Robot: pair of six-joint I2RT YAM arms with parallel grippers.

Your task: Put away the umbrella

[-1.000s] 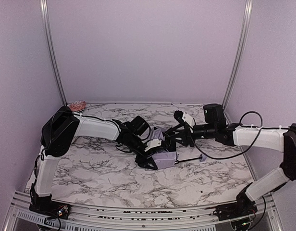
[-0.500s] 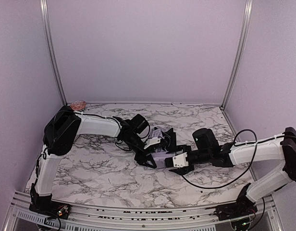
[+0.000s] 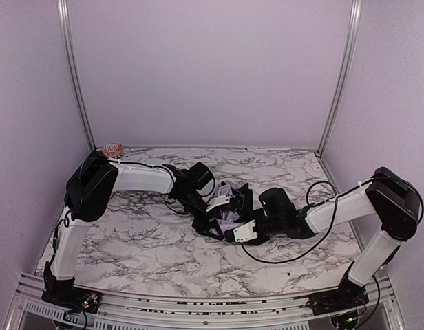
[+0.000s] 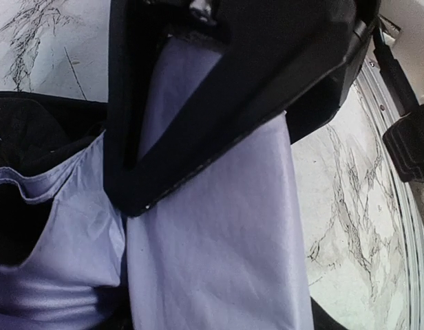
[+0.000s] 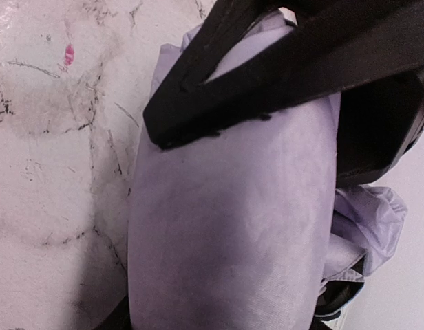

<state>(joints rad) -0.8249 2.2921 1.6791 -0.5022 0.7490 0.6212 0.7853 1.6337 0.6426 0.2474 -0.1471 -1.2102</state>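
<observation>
Umbrella half-gathered at frame centre; the folding step seems to be under way.
On the white marble-patterned desk (image 3: 129, 247) the lavender-and-black fabric umbrella (image 3: 229, 218) lies bunched. The left end effector (image 3: 215, 206) clamps its fabric. The right end effector (image 3: 241, 232) straddles the bundle, and I cannot tell whether it grips. The next move likely calls for compacting the folds.
</observation>
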